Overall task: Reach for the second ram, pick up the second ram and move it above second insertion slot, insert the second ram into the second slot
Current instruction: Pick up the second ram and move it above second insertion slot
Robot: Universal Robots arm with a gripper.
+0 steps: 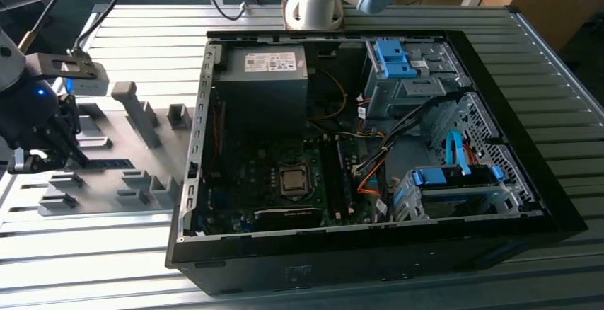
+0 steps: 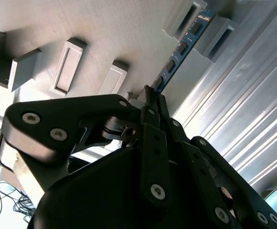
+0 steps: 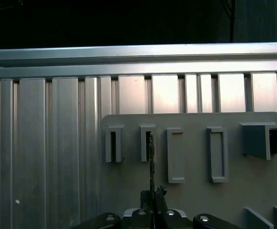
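In the exterior view, the gripper hangs low at the exterior view's left, over a gray plate with little gray blocks on it. The second ram is held above that plate as a thin dark strip. One end of it is right at the gripper's tips. The plate sits on a ribbed metal table. An open computer case lies on the table toward the exterior view's right, well apart from the ram. Inside it you can see a green board, wires and blue parts.

In the second wrist view, the gripper is black and very close to the camera. Its two fingers are squeezed nearly together, and they pinch the near end of the second ram. The ram is a long blue stick with dark chips in a row. Its far end sits between two gray blocks at the edge of the plate.

In the first wrist view, the second ram is seen from its thin edge, so it looks like a dark line. It runs from the gripper to a slotted block on the plate. The finger tips press on it from both sides.
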